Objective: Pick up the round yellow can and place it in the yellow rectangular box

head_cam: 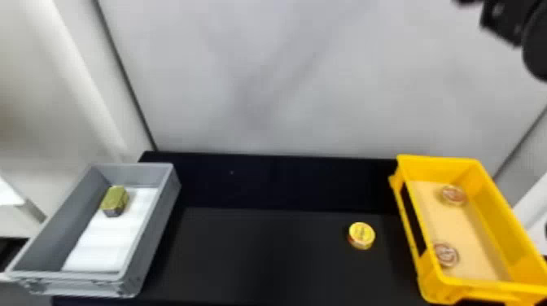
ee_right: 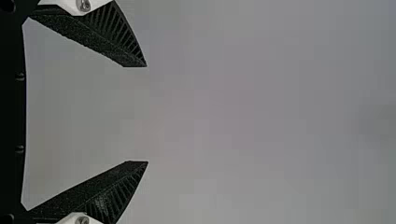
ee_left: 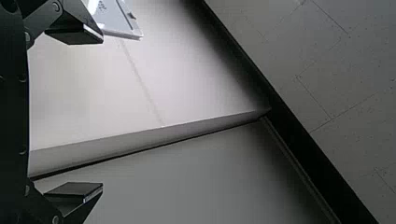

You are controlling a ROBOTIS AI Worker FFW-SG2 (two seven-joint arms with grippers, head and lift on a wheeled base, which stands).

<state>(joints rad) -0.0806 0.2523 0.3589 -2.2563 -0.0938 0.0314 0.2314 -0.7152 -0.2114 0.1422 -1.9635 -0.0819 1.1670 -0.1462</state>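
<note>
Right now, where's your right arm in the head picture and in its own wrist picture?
Head view: black parts of my right arm are in the top right corner, high above the yellow box.
Right wrist view: its right gripper is at the left edge, two black fingers spread apart.
Landmark: the pale grey wall behind the arm; the plain grey beyond the fingers is probably that wall, but I can't be sure.
</note>
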